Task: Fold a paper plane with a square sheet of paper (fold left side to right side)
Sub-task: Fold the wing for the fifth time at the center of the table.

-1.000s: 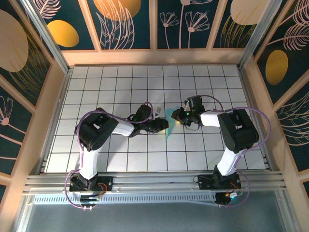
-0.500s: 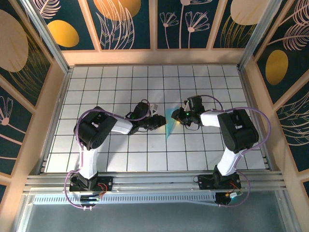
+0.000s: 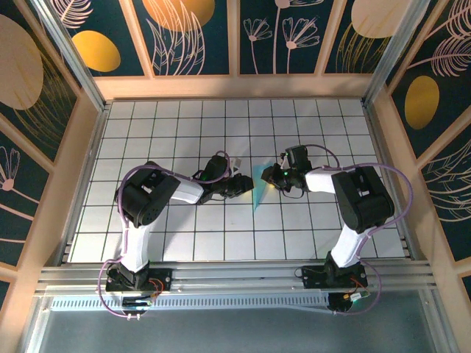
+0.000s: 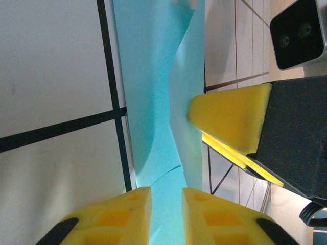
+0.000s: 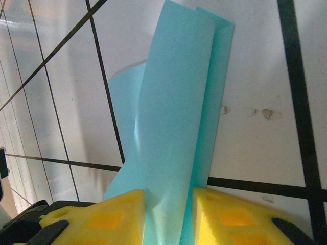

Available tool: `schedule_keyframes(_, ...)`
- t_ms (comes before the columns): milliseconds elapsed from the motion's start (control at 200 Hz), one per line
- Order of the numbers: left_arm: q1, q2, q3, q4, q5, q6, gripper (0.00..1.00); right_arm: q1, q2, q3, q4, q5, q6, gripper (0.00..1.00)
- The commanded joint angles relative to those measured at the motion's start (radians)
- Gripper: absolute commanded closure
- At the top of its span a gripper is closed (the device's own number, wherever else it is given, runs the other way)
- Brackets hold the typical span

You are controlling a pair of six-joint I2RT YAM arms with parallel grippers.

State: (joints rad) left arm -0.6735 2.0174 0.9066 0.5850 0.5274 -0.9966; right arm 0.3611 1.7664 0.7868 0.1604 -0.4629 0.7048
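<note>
A: Left gripper (image 4: 167,194)?
B: Jaws nearly together, paper (image 4: 148,76) runs between them. Can't tell if pinched.
A: Right gripper (image 5: 168,196)?
B: Part open around the paper's raised fold, facing the left one. Paper's in the middle of the table (image 3: 184,118), partly flat, partly standing.

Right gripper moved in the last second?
No. The right gripper sits at the same spot on the table grid in the top view, with the paper just to its left, as before.
</note>
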Motion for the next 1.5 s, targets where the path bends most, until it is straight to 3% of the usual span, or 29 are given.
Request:
schedule_keyframes(0,0.005,-0.068,-0.017,-0.040,-0.057,0.034,0.73,0.024,0.050,0.000,-0.026,0.073,-0.038,0.70)
schedule_keyframes(375,0.005,-0.027,0.018,0.021,0.016,0.003,0.63,0.025,0.056,0.005,-0.026,0.073,-0.038,0.70)
schedule_keyframes(696,0.003,0.039,0.058,0.027,0.053,-0.009,0.65,0.025,0.054,0.006,-0.028,0.072,-0.038,0.70)
schedule_keyframes(1191,0.002,0.062,0.060,0.009,0.034,-0.014,0.89,0.028,0.060,0.012,-0.037,0.072,-0.042,0.70)
schedule_keyframes(1491,0.002,0.072,0.060,-0.036,0.005,0.007,0.93,0.027,0.054,0.018,-0.053,0.078,-0.053,0.70)
